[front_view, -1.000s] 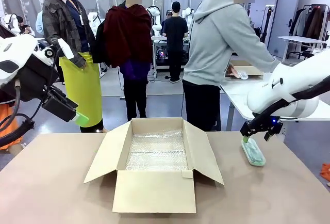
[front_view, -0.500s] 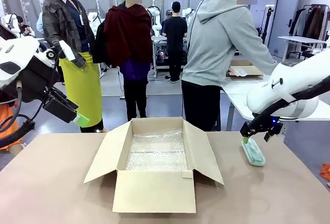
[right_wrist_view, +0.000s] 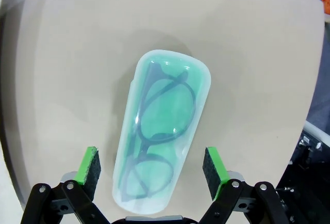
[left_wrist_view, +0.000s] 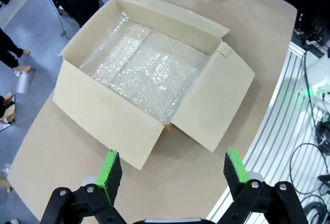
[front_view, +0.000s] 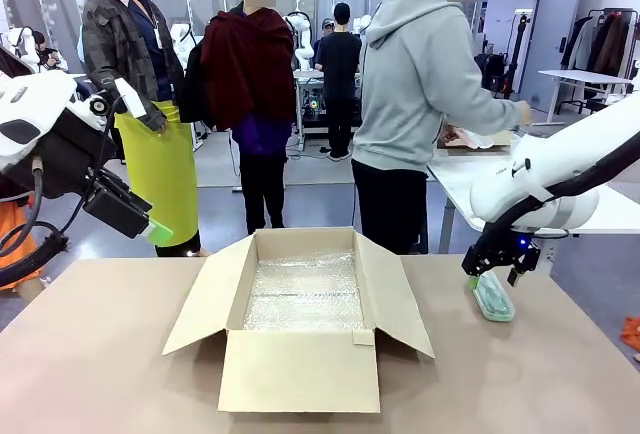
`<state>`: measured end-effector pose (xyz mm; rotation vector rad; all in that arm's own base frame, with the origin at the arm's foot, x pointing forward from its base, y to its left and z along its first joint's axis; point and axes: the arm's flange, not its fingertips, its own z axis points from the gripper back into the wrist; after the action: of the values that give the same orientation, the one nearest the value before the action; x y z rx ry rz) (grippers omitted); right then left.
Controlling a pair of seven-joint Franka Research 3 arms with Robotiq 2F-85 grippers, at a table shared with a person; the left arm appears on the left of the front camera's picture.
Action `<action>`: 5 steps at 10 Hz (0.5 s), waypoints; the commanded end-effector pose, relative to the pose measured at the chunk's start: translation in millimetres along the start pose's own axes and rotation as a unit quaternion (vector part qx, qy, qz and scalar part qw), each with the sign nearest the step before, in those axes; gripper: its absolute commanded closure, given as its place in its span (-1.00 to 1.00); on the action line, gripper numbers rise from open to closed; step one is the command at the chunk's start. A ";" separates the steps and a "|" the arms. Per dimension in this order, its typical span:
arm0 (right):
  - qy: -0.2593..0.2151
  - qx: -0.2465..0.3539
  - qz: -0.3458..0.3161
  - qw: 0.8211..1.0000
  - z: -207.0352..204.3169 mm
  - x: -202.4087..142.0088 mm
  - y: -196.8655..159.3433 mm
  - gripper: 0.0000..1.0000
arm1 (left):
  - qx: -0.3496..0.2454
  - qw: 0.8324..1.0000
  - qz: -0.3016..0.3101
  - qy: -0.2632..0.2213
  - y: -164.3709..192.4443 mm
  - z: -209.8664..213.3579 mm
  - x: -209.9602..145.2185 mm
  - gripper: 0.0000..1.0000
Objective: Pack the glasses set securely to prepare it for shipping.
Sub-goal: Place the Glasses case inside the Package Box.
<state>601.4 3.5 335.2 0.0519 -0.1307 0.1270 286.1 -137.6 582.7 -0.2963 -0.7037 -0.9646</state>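
Pale mint-green translucent oblong glasses case point(front_view: 492, 296) lies flat on the tan table point(front_view: 100, 354), right of the flaps-up cardboard box point(front_view: 300, 369). It has not moved in the last second. The right claw point(front_view: 493, 276) has edged lower and boxward over it, fingers apart, straddling the case without touching. The case's long axis runs away from the robot, slanting slightly left. The left claw point(front_view: 158, 229) hangs aloft, fingers spread.

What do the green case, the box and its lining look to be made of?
Green case: likely translucent plastic, smooth and slightly glossy; the glasses inside show through it.
Box: plain brown cardboard, matte, with flaps folded outward.
Lining: apparently clear bubble wrap; its surface is dimpled and glints.
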 end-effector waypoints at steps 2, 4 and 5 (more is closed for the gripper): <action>0.030 0.000 -0.020 0.999 -10.8 17.8 -3.5 -1.00 | 0.001 1.000 0.003 -0.001 0.0 1.8 -0.1 -1.00; 0.036 0.004 -0.027 0.999 -17.2 23.2 -6.1 -1.00 | 0.001 1.000 0.003 -0.001 0.0 1.8 -0.1 -1.00; 0.040 0.006 -0.030 0.999 -19.9 25.9 -7.4 -0.95 | 0.001 1.000 0.003 -0.001 0.0 1.8 -0.1 -1.00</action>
<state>622.3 -3.2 316.6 0.0583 -0.0672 0.1057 286.1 -137.6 582.7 -0.2962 -0.7038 -0.9646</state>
